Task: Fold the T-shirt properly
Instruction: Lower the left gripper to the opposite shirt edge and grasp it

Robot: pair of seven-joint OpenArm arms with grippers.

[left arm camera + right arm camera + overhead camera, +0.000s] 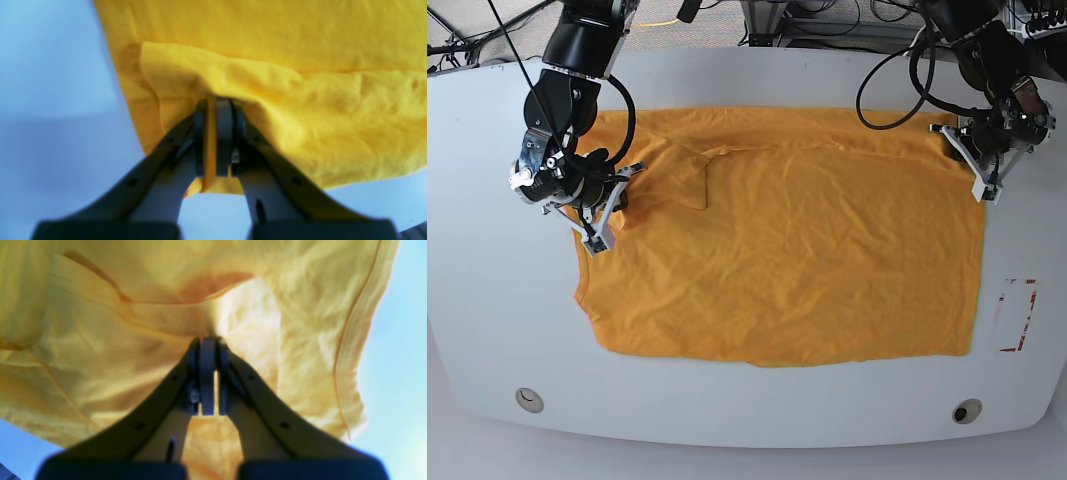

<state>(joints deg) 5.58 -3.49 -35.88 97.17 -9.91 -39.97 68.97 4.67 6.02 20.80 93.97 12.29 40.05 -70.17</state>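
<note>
The T-shirt [777, 240] lies spread out flat over the middle of the white table [757, 420], its long side running left to right in the base view. The cloth is creased all over, and a small flap is turned over near the far edge, a little left of centre. The near edge runs roughly straight, and the near left corner curves inward.

The left gripper [979, 165] is at the far right corner of the T-shirt in the base view. In the left wrist view its jaws are slightly parted and opening: a thin strip of yellow fabric [210, 146] shows through the gap between the two pads, and a fold bunches up just beyond the tips. The bare table shows to the left of and below the cloth in that view.

The right gripper [599, 225] is at the far left part of the T-shirt in the base view, close to the left edge of the cloth. In the right wrist view its jaws are pressed together on a ridge of fabric [206, 326] that gathers at the tips, with loose folds and a hemmed edge around it.

A red-outlined rectangle [1017, 315] is marked on the table just to the right of the T-shirt. Black cables [897, 90] loop over the far side of the table.
</note>
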